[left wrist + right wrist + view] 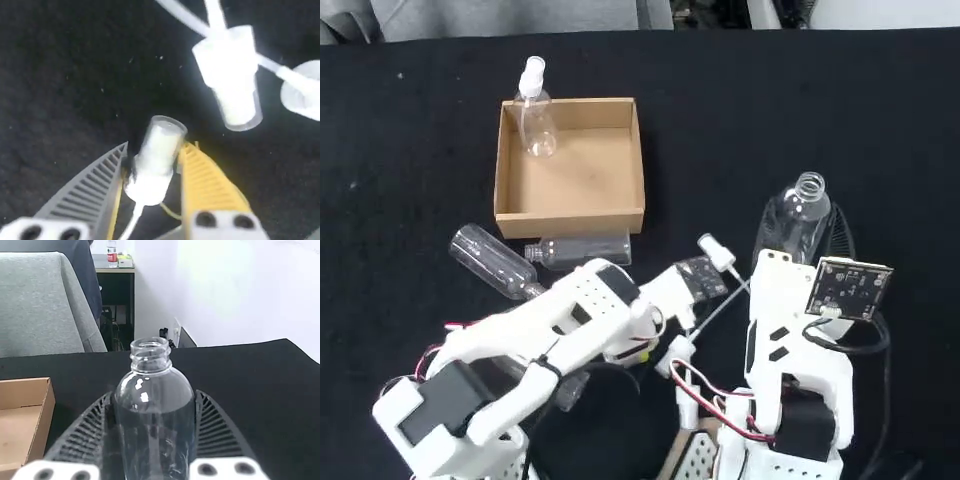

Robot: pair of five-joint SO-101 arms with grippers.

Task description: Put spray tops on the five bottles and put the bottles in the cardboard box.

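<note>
Black cloth covered the table [840, 110] under both my arms. My left gripper [155, 148] was closed narrowly on one spray top [150, 175]. Its clear cap stuck out past the fingertips and its thin tube trailed back toward the wrist. Just beyond those fingertips a second spray top [230, 85] lay on the cloth, and beside it showed the edge of a third spray top [306, 90]; their tubes crossed.

My right gripper [154, 396] was clamped around one clear bottle [154, 432], held upright, its threaded neck open and bare.

I counted five bottles, one partly under my left arm. One was in my right gripper. Two lay on their sides between my left arm and the cardboard box [570, 222]: the outer lying bottle [492, 260] and the inner lying bottle [585, 250], the inner one just beside the box's near wall. The fourth, the capped bottle [537, 130], leaned in the box's far corner with a fitted spray top [531, 75] on it. With another loose on the cloth, that made five spray tops.

The box stood well off to the left of my right gripper.
</note>
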